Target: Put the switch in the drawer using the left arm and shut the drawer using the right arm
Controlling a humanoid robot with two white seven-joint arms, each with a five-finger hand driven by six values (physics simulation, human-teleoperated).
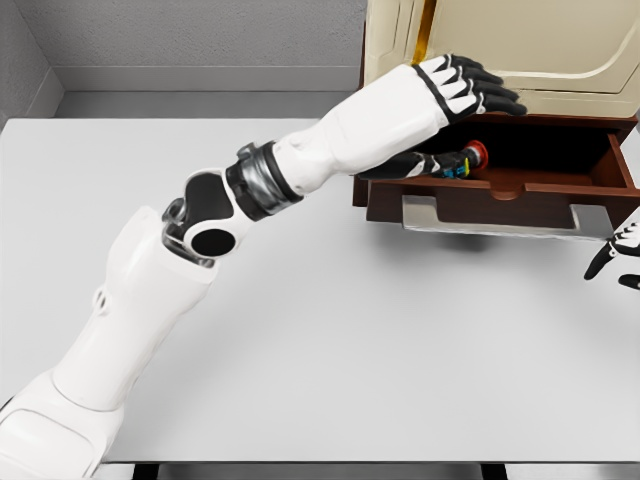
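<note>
I am reaching my left arm across the white table [330,340], and the left hand [470,88] is hovering over the open drawer [560,185] with fingers spread and holding nothing. The switch [462,162] is lying inside the drawer at its left end, long axis roughly across the picture, red cap pointing right. Placing looks done, so next I am judging: lift clear. At the right edge, my right hand [622,262] is waiting near the handle [505,218]; its state I cannot tell.
</note>
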